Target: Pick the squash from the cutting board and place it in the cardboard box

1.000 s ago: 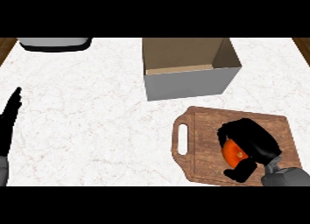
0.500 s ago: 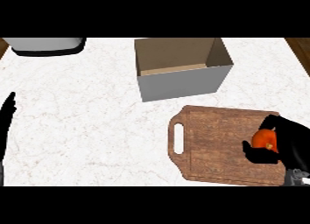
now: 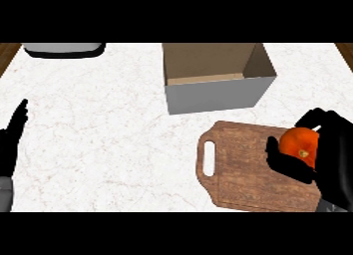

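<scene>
Head view: right hand curled around squash, over cutting board, right side. Left hand resting spread at left edge. Step judged: carry. Next: travel to cardboard box, release inside.

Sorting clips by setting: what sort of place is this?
Likely a kitchen counter: a white marble-look countertop, a wooden cutting board and an orange squash held in the right robot hand.
</scene>
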You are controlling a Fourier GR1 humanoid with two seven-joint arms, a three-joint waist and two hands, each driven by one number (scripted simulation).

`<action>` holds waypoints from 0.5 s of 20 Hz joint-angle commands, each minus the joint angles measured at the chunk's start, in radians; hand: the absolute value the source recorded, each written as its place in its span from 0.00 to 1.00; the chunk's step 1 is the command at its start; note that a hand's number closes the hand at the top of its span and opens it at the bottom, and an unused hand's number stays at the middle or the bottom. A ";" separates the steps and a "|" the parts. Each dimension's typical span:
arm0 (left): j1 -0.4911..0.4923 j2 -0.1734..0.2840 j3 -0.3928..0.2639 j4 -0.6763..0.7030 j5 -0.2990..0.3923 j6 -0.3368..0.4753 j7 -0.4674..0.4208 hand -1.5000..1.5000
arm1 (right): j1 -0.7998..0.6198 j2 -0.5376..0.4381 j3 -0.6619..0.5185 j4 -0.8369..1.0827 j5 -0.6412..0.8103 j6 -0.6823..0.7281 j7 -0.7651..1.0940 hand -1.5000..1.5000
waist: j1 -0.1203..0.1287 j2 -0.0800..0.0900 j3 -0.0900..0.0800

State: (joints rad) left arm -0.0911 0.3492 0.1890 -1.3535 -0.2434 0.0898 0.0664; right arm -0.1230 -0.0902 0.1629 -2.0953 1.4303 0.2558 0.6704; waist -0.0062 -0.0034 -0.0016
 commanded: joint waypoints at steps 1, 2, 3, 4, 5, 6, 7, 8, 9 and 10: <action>-0.040 -0.022 -0.013 0.031 -0.028 0.023 -0.005 0.50 | -0.163 0.060 0.056 -0.017 0.017 0.114 0.066 1.00 | 0.009 0.003 0.001; -0.043 -0.005 -0.007 0.014 -0.017 0.004 0.004 0.50 | -0.193 0.086 0.075 0.012 -0.016 0.097 0.095 1.00 | 0.012 0.004 0.001; -0.032 -0.013 -0.011 -0.001 -0.030 0.013 0.034 0.50 | -0.204 0.074 0.022 -0.026 -0.049 0.131 0.052 1.00 | 0.009 0.003 0.001; 0.016 0.022 0.026 -0.007 0.016 -0.035 -0.025 0.50 | -0.222 0.088 0.036 0.075 -0.059 0.030 0.088 1.00 | 0.017 0.004 0.001; -0.030 0.008 -0.004 -0.019 -0.011 -0.021 0.017 0.50 | -0.297 0.088 -0.031 0.154 -0.105 0.008 0.072 1.00 | 0.018 0.005 0.002; -0.068 0.024 0.019 0.057 0.010 -0.041 -0.009 0.50 | -0.353 0.089 0.024 0.139 -0.119 0.017 0.144 1.00 | 0.017 0.006 0.001; -0.023 -0.007 0.013 0.045 0.006 -0.015 -0.046 0.50 | -0.431 0.089 -0.054 0.198 -0.146 0.009 0.142 1.00 | 0.023 0.007 0.001; -0.034 0.016 0.025 0.059 0.012 -0.038 -0.041 0.50 | -0.418 0.089 -0.066 0.199 -0.184 0.007 0.132 1.00 | 0.016 0.005 0.001; -0.016 0.038 0.022 -0.028 0.011 -0.054 0.025 0.50 | -0.470 0.089 -0.098 0.278 -0.180 -0.053 0.146 1.00 | 0.026 0.005 0.002; -0.007 -0.010 0.000 0.022 -0.013 -0.011 -0.040 0.50 | -0.597 0.090 -0.116 0.347 -0.185 -0.037 0.182 1.00 | 0.033 0.008 0.001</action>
State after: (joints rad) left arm -0.1129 0.3575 0.1992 -1.3368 -0.2434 0.0659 0.0525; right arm -0.5129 -0.0096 0.1123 -1.9003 1.2971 0.2547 0.7952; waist 0.0144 0.0020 -0.0003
